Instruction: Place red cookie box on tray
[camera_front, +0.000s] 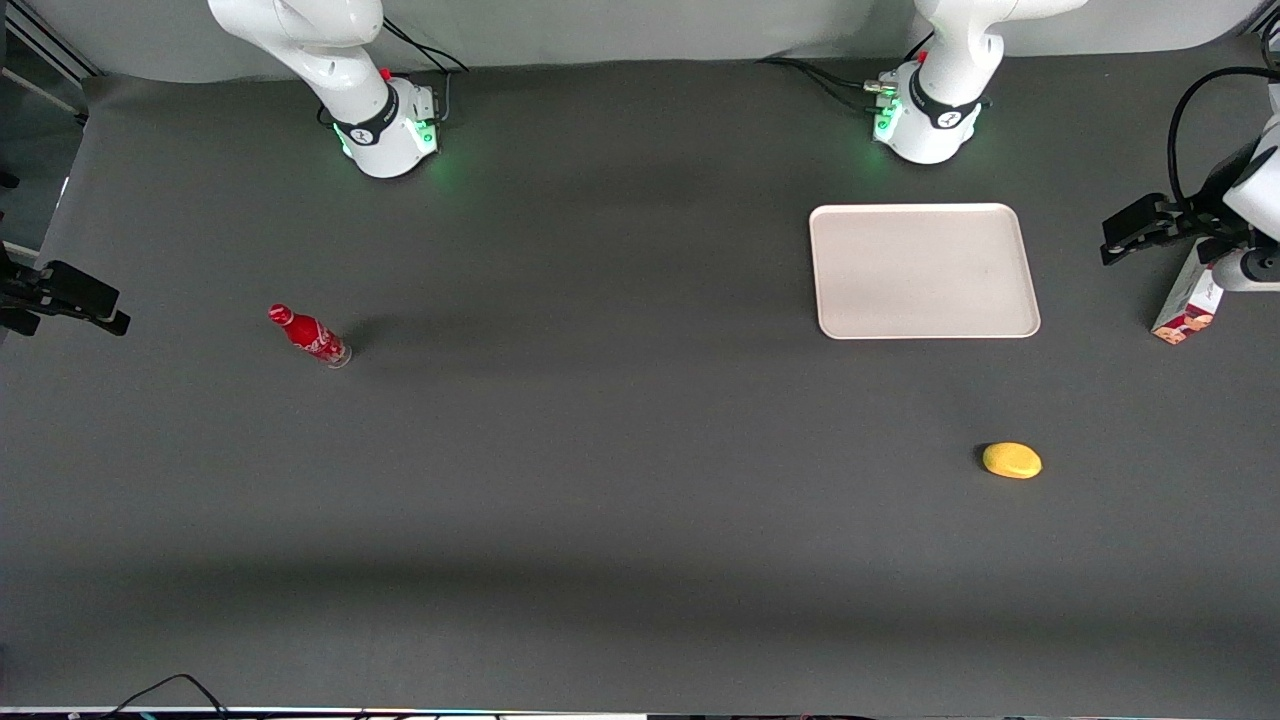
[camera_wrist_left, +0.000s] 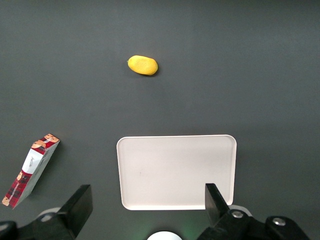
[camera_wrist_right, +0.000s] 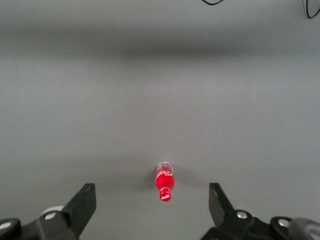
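Note:
The red cookie box (camera_front: 1187, 305) lies on the dark table beside the tray, toward the working arm's end, partly covered by the arm in the front view. The left wrist view shows the box (camera_wrist_left: 31, 171) whole, dark red with a white panel and cookie pictures. The pale cream-pink tray (camera_front: 925, 270) lies flat near the working arm's base with nothing on it. My gripper (camera_front: 1135, 230) hangs high over the table, above the tray. It is open, with nothing between its fingers. In the wrist view the gripper (camera_wrist_left: 147, 192) frames an edge of the tray (camera_wrist_left: 175, 170).
A yellow oval fruit (camera_front: 1012, 460) lies nearer the front camera than the tray; the wrist view also shows the fruit (camera_wrist_left: 143, 65). A red soda bottle (camera_front: 309, 335) stands toward the parked arm's end of the table.

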